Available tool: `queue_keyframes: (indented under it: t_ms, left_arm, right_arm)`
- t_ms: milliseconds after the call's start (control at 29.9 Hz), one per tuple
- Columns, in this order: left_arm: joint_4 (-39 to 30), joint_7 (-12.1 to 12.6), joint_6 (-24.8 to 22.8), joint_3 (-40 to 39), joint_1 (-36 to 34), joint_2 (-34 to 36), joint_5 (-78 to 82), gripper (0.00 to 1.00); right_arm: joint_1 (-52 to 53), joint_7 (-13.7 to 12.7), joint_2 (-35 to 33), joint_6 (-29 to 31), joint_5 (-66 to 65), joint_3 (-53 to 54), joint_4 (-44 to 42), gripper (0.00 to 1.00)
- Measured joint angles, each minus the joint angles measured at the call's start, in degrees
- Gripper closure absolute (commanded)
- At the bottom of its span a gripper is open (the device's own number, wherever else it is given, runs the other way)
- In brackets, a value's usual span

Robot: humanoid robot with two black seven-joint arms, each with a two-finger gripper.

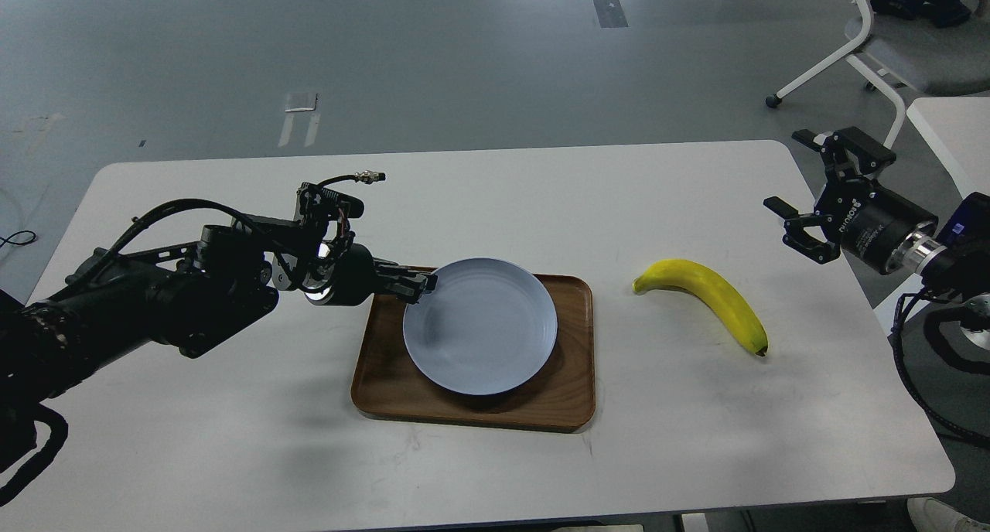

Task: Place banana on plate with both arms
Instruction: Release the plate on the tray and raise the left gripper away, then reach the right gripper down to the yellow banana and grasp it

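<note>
**Banana on bench, plate over tray, two hands out**

Lettering: white print runs along the black body of the right hand point(806, 182), too small and turned to read. No other writing legible anywhere.

Right arm: enters from 3 o'clock, silver wrist ring showing, cable looping below it. Hand held above the bench point(232, 439) edge at about 2 o'clock from the banana point(708, 291), well apart from it. Fingers spread wide, one up toward 12, one down toward 8; nothing between them.

Left arm: enters from 9 o'clock, stretched low over the bench toward the middle, cables arching over the forearm, a connector sticking up near the wrist. Left hand point(421, 284) sits at the plate point(479, 327) rim, at about 10 o'clock on the plate. Fingers dark and close together, gripping the rim.

Plate: pale blue-grey, round, held just over a brown wooden tray point(472, 408), toward the tray's far edge.

Banana: lying flat on the bench at 3 o'clock from the tray, near but apart, dark tip pointing toward 5 o'clock.

Beyond bench: grey floor, white-framed chair point(874, 45) at 1 o'clock.
</note>
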Motion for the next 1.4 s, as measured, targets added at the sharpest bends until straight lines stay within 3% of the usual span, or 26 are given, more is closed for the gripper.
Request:
queue_keyframes:
  t_ms: [33, 100, 134, 167, 201, 535, 702, 936, 1003, 1203, 1404]
  left_arm:
    - [-0.05, 0.00, 0.00, 0.13, 0.00, -0.35, -0.11, 0.92]
    - [-0.10, 0.00, -0.02, 0.34, 0.00, -1.10, -0.27, 0.44]
    - [-0.11, 0.00, -0.04, 0.38, 0.00, -1.40, -0.35, 0.31]
    - [-0.11, 0.00, -0.06, 0.41, 0.00, -1.73, -0.42, 0.06]
    - [-0.11, 0.00, -0.06, 0.43, -0.01, -1.95, -0.47, 0.02]
    - [-0.06, 0.00, 2.21, -0.91, -1.62, -1.05, -8.23, 0.02]
    - [-0.34, 0.00, 6.35, -6.36, -2.12, 1.07, -35.00, 0.02]
    - [-0.44, 0.00, 6.14, -11.15, -1.46, 5.40, -76.55, 0.02]
    - [-0.43, 0.00, 5.07, -12.84, -0.25, 7.37, -81.84, 0.02]
    - [-0.54, 0.00, -6.81, -25.78, 9.14, 10.17, -85.64, 0.02]
    - [-0.13, 2.73, -8.71, -28.50, 11.01, 10.99, -85.72, 0.02]
  right_arm:
    - [-0.01, 0.00, 0.00, 0.00, 0.00, 0.00, 0.00, 0.00]
    - [-0.01, 0.00, 0.02, 0.00, 0.00, -0.05, 0.00, 0.00]
    - [-0.03, 0.00, 0.02, 0.00, 0.00, -0.10, 0.00, 0.00]
    - [-0.07, 0.00, 0.02, 0.00, 0.00, -0.14, 0.00, 0.00]
    - [-0.09, 0.00, 0.02, 0.00, 0.00, -0.16, 0.00, 0.00]
    - [-0.03, 0.00, -0.38, 0.00, 0.00, -0.48, 0.05, 0.00]
    - [-0.04, 0.00, -0.41, 0.00, 0.00, -0.77, 0.02, 0.00]
    - [-0.11, 0.00, -0.36, 0.00, -0.02, -1.06, 0.07, 0.00]
    - [-0.12, 0.00, -0.34, 0.00, -0.21, -1.18, 0.03, 0.00]
    - [-0.11, 0.00, -1.12, 0.01, -9.96, -1.50, 0.18, 0.00]
    - [3.32, 0.00, -5.06, 0.01, -31.79, -1.33, 0.71, 0.00]
